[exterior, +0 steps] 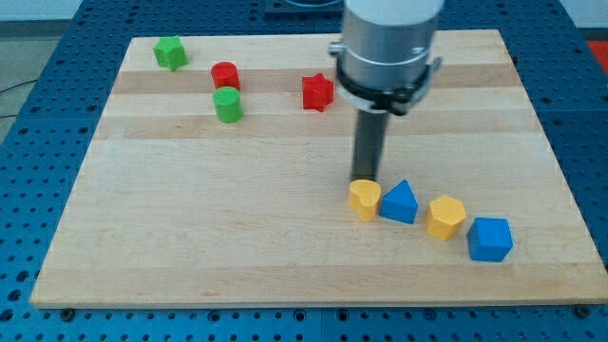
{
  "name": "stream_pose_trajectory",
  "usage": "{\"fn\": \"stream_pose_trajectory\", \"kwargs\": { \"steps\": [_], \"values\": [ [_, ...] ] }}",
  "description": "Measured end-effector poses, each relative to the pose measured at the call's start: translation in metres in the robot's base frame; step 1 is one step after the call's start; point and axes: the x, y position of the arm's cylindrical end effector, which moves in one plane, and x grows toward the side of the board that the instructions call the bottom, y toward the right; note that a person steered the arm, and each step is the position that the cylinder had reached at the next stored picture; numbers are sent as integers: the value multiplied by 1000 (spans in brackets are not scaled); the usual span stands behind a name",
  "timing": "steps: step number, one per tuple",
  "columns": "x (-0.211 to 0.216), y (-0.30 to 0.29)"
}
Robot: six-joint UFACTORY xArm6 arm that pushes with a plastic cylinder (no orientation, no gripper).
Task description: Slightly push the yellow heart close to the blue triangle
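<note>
Upright rod, my tip (366,180) touching yellow heart (364,199), beside blue triangle (400,202)

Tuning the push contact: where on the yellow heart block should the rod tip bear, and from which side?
Bear on the yellow heart block's flank toward the view's left, pushing rightward at the blue triangle block. They look nearly touching, so only a nudge fits. My tip now sits at the heart's top edge, so it likely needs to circle left first.

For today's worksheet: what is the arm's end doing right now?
No gripper: my tip holds nothing, touching the yellow heart from the view's top, left of the blue triangle.
</note>
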Motion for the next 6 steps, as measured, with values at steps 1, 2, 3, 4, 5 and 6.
{"fn": "stream_pose_trajectory", "kwargs": {
  "steps": [1, 2, 3, 4, 5, 6],
  "values": [
    [-4, -54],
    [12, -21],
    [23, 45],
    [18, 47],
    [-32, 41],
    [-102, 29]
  ]
}}
